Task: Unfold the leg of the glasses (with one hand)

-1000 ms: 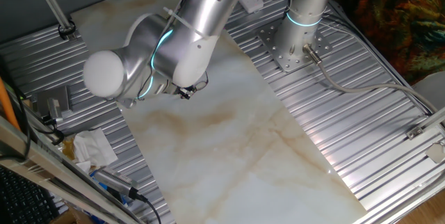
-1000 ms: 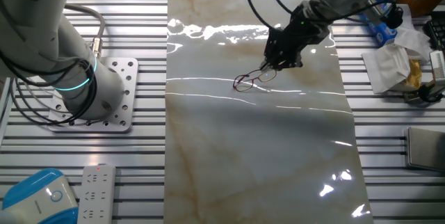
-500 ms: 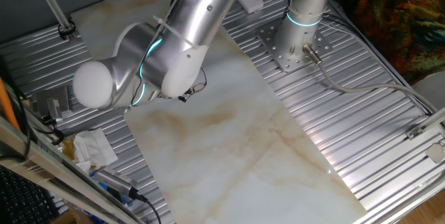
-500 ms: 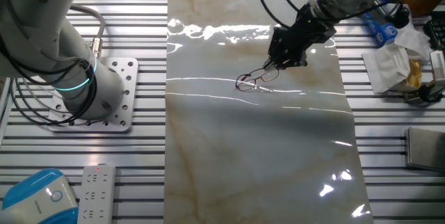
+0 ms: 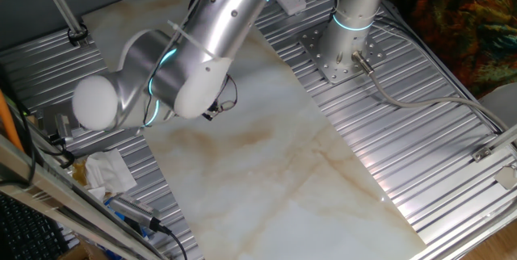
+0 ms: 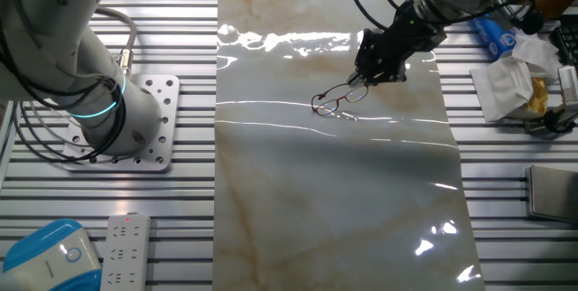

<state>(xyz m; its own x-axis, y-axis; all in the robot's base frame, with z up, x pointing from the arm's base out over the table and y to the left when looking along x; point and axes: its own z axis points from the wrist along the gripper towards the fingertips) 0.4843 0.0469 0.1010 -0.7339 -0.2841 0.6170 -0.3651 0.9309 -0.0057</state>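
Seemingly pinched together, the jaws of the hand (image 6: 363,80) meet the upper right end of the glasses (image 6: 340,99), though the black fingers blend with the thin wire they grip. The glasses are thin, dark reddish-brown wire spectacles with two small oval lenses. They hang from the hand above the pale marbled surface (image 6: 334,192), over its far half, with the lens end in the air and the end at the hand slightly higher. The hand is narrow and black, and it comes down at a slant from the upper right in the other fixed view.

From one fixed view, the silver-white arm (image 5: 202,50) covers the hand almost wholly; only a bit of thin dark wire shows just beside the arm's rounded joint, and a cyan ring glows on that joint.

Ribbed metal panels flank the marbled surface on both sides. A crumpled white cloth (image 6: 510,88) lies on the panel to the right of the hand. At the near left corner are a white power strip (image 6: 126,250) and a blue and white device (image 6: 45,257).
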